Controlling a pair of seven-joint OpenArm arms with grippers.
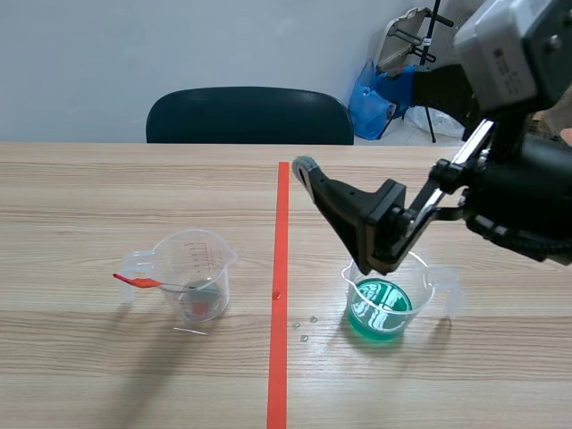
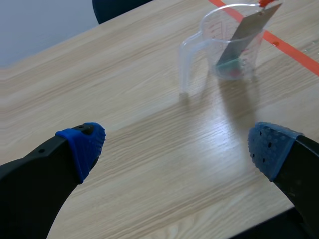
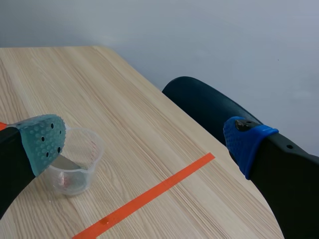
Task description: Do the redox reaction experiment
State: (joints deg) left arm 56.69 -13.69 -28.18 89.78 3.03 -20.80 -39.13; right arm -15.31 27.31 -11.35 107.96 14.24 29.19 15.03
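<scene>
The left arm is lying outside the scene view, so only the left wrist view is showing the left gripper (image 2: 177, 147). The top of the metal strip (image 2: 243, 36) is being cut off there, and its orange-red end (image 1: 136, 281) is showing fully only in the scene view. A reddish tint at the bottom of the clear beaker (image 1: 179, 255) is visible in the scene view. In the right wrist view, the grey-green pad is partly covering this beaker, and the green beaker (image 1: 427, 286) is not appearing in that view.

The left gripper's fingers are standing wide apart and holding nothing, with the clear beaker well ahead of them, nearer the right finger. The strip is leaning inside it, its coloured end sticking out over the rim.

The right gripper (image 3: 144, 142) is hanging raised above the table (image 1: 107, 197), fingers spread wide and gripping nothing. In the scene view it is hovering well above the height of the green beaker, which is standing below the fingers and holding green liquid.

The tape line (image 1: 281, 268) is running between the two beakers. A few droplets (image 1: 304, 327) are lying beside it, near the green beaker. A dark chair (image 1: 250, 116) is standing beyond the table's far edge, and a blue bag (image 1: 374, 100) is sitting behind the right arm.
</scene>
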